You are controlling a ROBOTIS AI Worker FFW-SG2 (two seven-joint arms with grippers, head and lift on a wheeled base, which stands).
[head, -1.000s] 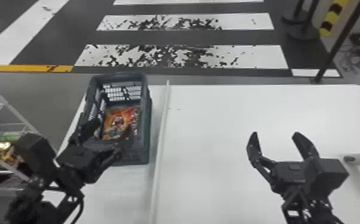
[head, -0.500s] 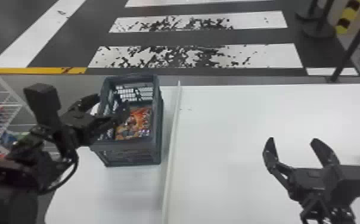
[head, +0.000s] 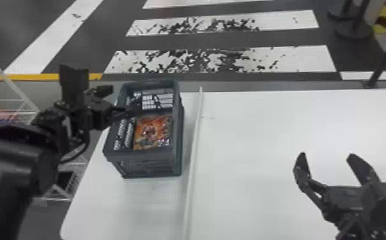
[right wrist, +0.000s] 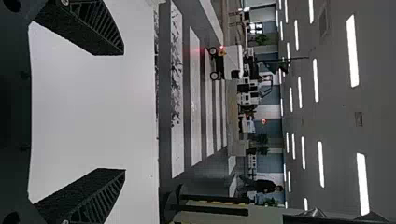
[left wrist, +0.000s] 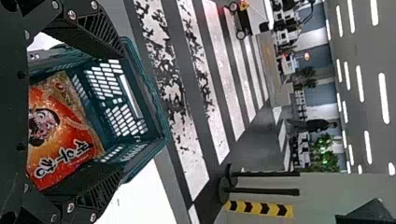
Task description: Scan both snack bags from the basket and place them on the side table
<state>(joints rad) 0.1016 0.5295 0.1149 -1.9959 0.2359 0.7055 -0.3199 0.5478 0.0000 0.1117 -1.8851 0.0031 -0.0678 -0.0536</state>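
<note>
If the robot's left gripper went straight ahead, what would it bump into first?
The black two-fingered left gripper would probably meet the dark blue-green slotted plastic basket first, though its height is unclear.

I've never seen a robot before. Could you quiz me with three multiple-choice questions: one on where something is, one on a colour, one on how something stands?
1. Where is the orange snack bag?
A) On the floor
B) Inside the basket
C) Under the table

2. What colour is the tabletop?
A) White
B) Red
C) Black

3. How is the robot's right hand?
A) Shut tight
B) Gripping a bag
C) Open and empty

Key:
1 B: the basket's walls surround the bag.
2 A: its bare surface is white.
3 C: its fingers stand apart with nothing between them.
</note>
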